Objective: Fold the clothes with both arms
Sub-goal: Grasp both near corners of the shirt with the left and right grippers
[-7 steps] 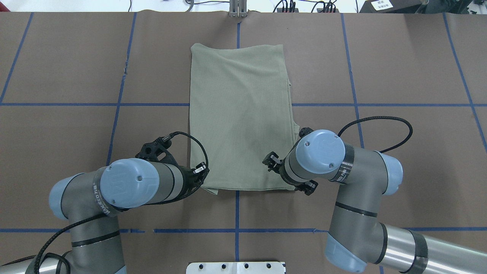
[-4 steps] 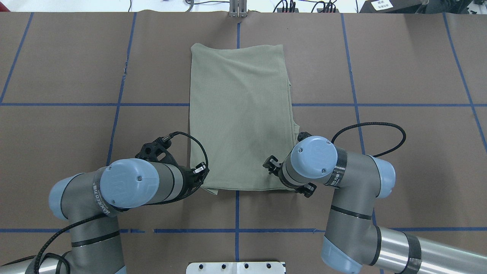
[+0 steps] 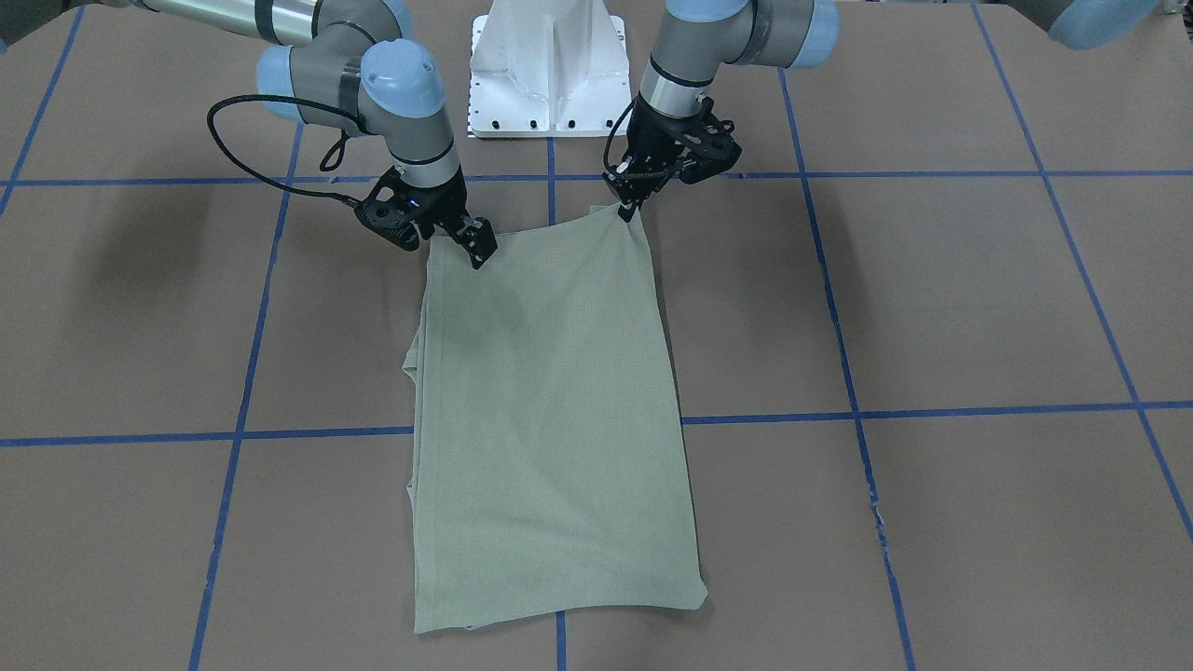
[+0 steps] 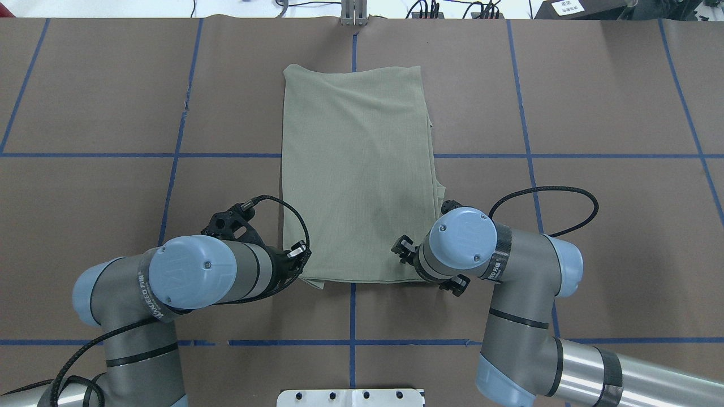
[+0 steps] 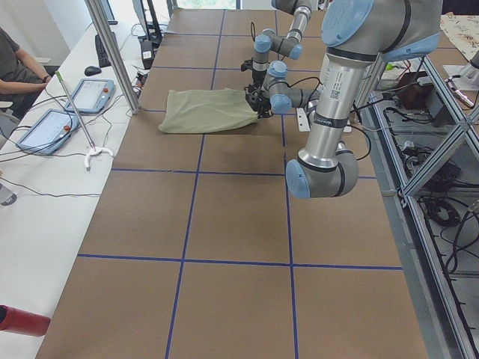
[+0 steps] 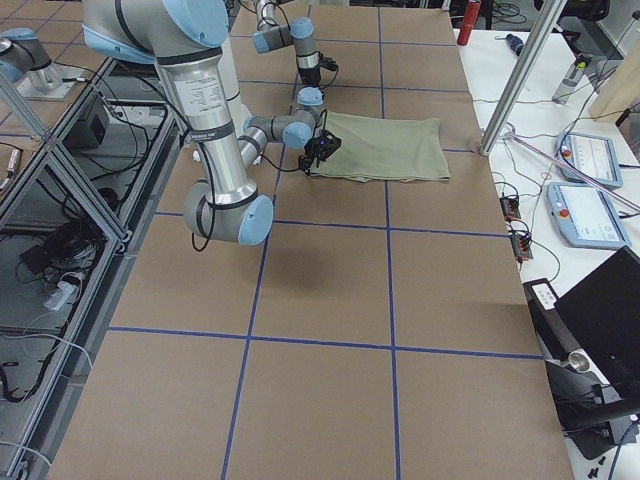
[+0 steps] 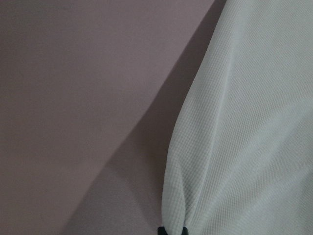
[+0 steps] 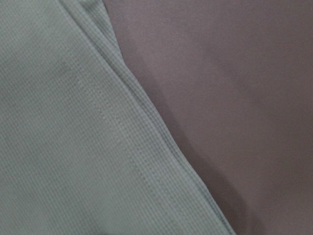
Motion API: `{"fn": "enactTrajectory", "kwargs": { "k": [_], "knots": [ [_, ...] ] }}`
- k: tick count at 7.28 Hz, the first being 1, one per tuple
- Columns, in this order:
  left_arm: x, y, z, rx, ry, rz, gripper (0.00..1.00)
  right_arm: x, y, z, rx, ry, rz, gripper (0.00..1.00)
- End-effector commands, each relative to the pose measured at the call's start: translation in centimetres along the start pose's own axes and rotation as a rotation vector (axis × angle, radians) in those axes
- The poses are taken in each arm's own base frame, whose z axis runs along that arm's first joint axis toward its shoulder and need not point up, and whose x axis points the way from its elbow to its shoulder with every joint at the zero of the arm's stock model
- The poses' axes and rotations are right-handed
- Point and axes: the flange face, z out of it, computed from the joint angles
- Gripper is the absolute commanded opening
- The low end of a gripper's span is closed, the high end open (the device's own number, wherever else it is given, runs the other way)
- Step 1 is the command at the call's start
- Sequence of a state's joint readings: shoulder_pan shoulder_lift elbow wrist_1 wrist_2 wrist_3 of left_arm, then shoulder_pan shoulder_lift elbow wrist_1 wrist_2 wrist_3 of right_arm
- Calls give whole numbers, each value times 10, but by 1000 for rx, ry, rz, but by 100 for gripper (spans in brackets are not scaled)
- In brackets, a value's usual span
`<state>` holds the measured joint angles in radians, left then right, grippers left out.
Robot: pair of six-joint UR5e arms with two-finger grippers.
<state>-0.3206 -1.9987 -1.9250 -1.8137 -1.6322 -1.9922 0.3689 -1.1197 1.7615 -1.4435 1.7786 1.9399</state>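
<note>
Brown paper-covered desk (image 4: pixel 594 102) ruled with blue tape lines (image 4: pixel 352 316), bearing at its centre the pale sage-green knit shirt (image 4: pixel 356 169), laid flat as a long narrow rectangle with one short edge towards the robot, seemingly so that both near corners could be carried over together. The left grey-and-silver jointed arm (image 4: pixel 192 271) and the right arm (image 4: pixel 464 243) each reach down to one near corner. The left black two-finger claw (image 3: pixel 626 207) is pinched closed on its corner, raising a small peak of cloth; the right black claw (image 3: pixel 477 247) sits just inside the other corner, parted and not gripping.
</note>
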Motion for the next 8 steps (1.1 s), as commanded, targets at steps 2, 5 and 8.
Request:
{"fn": "enactTrajectory", "kwargs": {
  "k": [2, 5, 8],
  "knots": [
    [-1, -1, 1, 1, -3, 1, 0, -1, 2, -3, -4, -6, -3, 46],
    [-1, 0, 0, 1, -2, -1, 0, -5, 1, -10, -12, -18, -6, 4],
    [-1, 0, 0, 1, -2, -1, 0, -11, 5, -28, -22, -53, -9, 0]
  ]
}}
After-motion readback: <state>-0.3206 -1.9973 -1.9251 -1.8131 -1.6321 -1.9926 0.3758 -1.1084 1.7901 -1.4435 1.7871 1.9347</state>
